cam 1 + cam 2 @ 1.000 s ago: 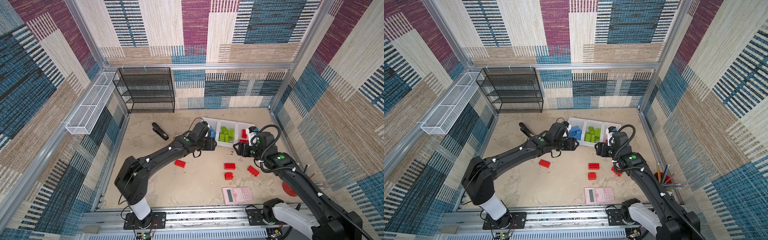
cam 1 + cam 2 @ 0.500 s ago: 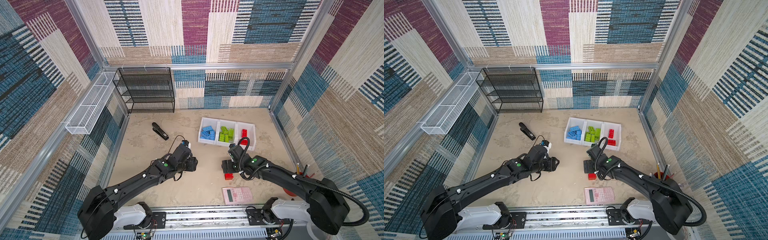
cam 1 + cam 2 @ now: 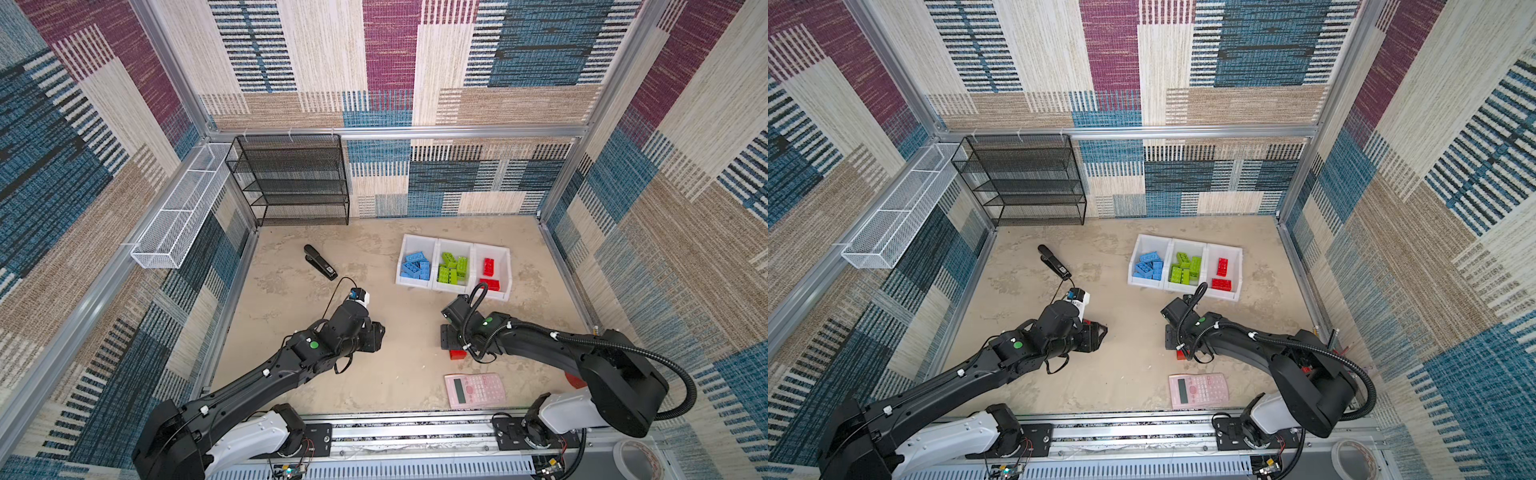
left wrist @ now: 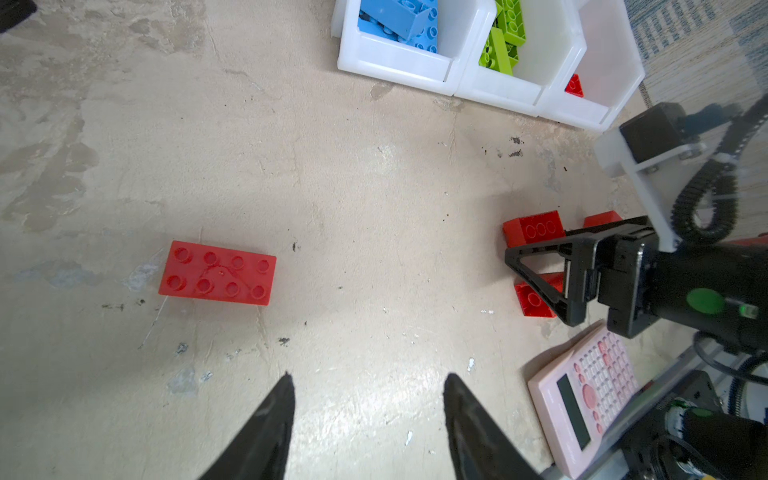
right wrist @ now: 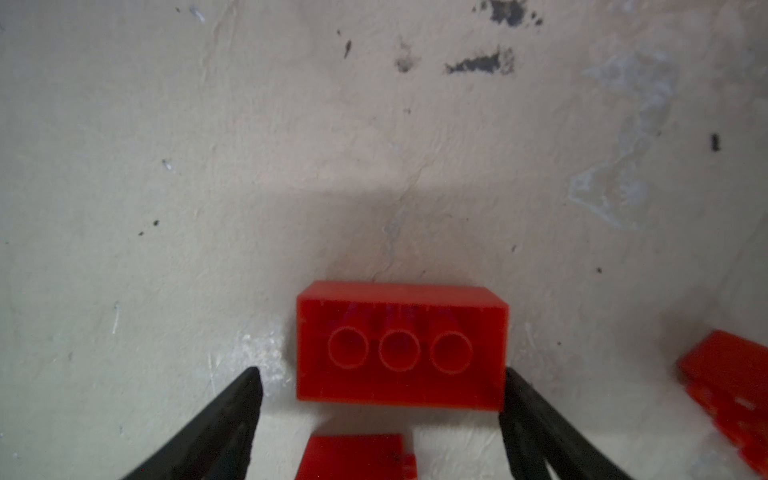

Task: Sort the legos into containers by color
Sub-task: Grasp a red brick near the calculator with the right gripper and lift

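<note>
R pincer [image 5: 382, 376] is sitting spread w/ red lego [image 5: 401, 324] betw. its tips; L pincer [image 4: 368, 380] is hanging released, empty, over tabletop [image 4: 374, 187].

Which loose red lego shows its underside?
The red brick between the right gripper's fingertips: three round tubes show. The lone eight-stud brick lies studs up.

Surface: worn beige mottled tabletop [image 3: 399, 374]. Directly on it: black mesh shelf rack [image 3: 291, 178] at back; black stapler [image 3: 320, 262]; row of three white plastic bins [image 3: 412, 282]; pink calculator [image 3: 475, 390] near front edge; loose red studded bricks, namely flat eight-stud brick [image 4: 217, 273], studs up, and second brick [image 5: 401, 345] with hollow underside showing
</note>
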Controlling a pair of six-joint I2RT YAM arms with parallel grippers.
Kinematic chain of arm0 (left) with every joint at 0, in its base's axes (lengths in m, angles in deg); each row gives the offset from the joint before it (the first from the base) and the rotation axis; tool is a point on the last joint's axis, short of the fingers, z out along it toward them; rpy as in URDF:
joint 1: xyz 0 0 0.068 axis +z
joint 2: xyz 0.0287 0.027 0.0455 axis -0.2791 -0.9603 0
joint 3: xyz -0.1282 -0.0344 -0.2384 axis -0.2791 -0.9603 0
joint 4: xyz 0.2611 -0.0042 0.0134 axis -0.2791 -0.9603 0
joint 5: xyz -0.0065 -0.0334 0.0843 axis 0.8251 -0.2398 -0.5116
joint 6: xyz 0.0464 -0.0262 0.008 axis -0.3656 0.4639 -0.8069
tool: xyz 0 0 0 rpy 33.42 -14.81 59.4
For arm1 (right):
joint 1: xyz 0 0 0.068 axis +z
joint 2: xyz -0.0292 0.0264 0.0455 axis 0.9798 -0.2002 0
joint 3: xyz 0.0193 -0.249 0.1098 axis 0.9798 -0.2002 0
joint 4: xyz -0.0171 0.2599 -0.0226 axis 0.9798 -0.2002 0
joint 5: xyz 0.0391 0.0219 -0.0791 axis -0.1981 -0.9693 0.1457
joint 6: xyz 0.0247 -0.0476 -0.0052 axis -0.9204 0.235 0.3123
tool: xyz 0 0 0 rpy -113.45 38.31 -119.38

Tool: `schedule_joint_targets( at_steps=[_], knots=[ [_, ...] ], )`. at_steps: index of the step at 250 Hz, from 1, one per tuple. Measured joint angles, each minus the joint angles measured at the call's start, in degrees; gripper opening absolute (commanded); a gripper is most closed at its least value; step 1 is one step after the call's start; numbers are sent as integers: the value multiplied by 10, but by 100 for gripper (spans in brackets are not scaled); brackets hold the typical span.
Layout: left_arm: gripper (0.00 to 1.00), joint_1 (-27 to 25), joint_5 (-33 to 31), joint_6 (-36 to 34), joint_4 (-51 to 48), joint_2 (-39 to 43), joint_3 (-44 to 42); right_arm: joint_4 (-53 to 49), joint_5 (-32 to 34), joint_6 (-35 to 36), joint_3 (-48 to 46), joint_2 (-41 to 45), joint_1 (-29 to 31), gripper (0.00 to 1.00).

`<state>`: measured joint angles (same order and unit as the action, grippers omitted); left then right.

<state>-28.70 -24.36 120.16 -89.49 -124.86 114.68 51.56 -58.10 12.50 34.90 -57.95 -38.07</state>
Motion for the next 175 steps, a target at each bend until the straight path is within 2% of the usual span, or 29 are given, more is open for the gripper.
schedule_joint_targets(
  at_steps=[27,116,175],
  knots=[
    [58,0,0,0,0,-2,-1,10,3,-2,5,-17,0,83],
    [58,0,0,0,-1,-13,-5,29,9,12,2,-22,-7,62],
    [58,0,-3,3,-9,-12,-6,31,11,27,13,-9,-15,60]
  ],
)
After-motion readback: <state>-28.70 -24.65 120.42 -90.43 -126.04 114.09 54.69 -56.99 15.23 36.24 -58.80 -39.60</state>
